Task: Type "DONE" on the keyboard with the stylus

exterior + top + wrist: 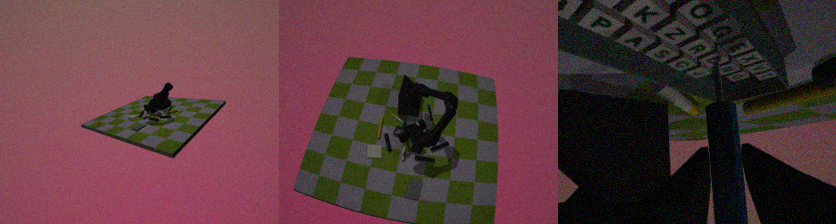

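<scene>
While its fingers are partly closed, the gripper [725, 152] is clamping the blue stylus [725, 162], whose thin tip overlaps the keyboard [633, 55] keys.

A checkered green and pale grey surface [399, 211] is set at a tilt against a pink ground. Near its middle, a black arm [449, 109] is bent in an arch, with its lower right side turned towards the center of the frame. A dark slanted panel [409, 98] is seen at the arch's upper left end. Left of center, a yellow stick [380, 128] is laid near a black bar [388, 142], with a pale square [374, 151] below them. Two more dark bars are placed below the arm: one [439, 146] slanted, one [425, 158] nearly level. A grey rectangle [413, 189] is found at lower center.
</scene>
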Available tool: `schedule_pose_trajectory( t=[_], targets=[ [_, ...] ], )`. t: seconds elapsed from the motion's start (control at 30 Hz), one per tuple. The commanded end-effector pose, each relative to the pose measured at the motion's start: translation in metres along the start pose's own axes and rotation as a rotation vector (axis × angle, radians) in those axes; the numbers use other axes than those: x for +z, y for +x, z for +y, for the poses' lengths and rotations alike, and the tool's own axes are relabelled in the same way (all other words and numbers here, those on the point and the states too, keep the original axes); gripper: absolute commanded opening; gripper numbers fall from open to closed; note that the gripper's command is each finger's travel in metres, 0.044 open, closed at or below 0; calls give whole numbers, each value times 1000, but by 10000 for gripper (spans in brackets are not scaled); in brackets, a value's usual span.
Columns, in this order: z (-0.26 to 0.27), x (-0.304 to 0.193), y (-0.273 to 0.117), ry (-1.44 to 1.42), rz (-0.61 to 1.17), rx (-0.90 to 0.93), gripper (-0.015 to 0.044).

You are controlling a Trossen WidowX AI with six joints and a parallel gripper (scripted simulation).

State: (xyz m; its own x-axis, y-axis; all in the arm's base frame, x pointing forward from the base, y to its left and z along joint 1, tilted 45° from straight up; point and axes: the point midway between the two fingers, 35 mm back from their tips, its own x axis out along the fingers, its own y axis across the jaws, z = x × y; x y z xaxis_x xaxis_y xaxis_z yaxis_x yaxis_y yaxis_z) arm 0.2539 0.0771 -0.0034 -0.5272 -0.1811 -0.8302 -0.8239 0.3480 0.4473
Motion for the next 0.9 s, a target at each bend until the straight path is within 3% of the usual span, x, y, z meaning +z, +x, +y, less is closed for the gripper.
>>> schedule_pose_trajectory(
  t=[0.0,0.6,0.87],
  targets=[
    [1,2,2,5,-1,4,81],
    [1,2,2,5,-1,4,81],
    [0,-28,-15,5,0,3,81]
  ],
)
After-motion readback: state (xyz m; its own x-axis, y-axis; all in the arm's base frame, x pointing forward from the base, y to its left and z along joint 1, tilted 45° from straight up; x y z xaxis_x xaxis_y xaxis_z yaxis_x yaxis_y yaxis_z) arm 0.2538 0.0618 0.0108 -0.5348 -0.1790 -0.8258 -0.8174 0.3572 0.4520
